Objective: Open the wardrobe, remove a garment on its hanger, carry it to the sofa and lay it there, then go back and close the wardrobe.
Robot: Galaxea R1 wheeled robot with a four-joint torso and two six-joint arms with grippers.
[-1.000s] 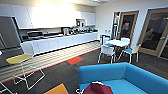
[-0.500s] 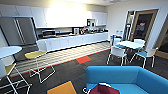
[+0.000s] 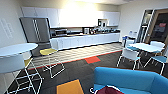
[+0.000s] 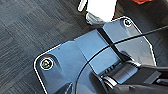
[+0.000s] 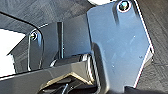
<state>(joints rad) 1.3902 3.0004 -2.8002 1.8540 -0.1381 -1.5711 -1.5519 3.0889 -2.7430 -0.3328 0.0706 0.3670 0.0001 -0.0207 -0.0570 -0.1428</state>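
The robot stands in a break room, its head camera looking over the blue sofa (image 3: 130, 80) that sits at the near right. The garment (image 3: 108, 90), dark red with a pale edge, shows at the very bottom of the head view, just inside the sofa's near side; it appears to lie on or hang over the seat cushion. The hanger cannot be made out. That placement fits the finished laying-down step: the jacket stays on the seat while the robot turns left.

Beyond the sofa lie a dark carpet with an orange tile (image 3: 69, 87), white chairs (image 3: 130, 56) around a small table, and a long kitchen counter (image 3: 85, 37) along the far wall.

Both wrist views show robot hardware over carpet; both grippers are open.
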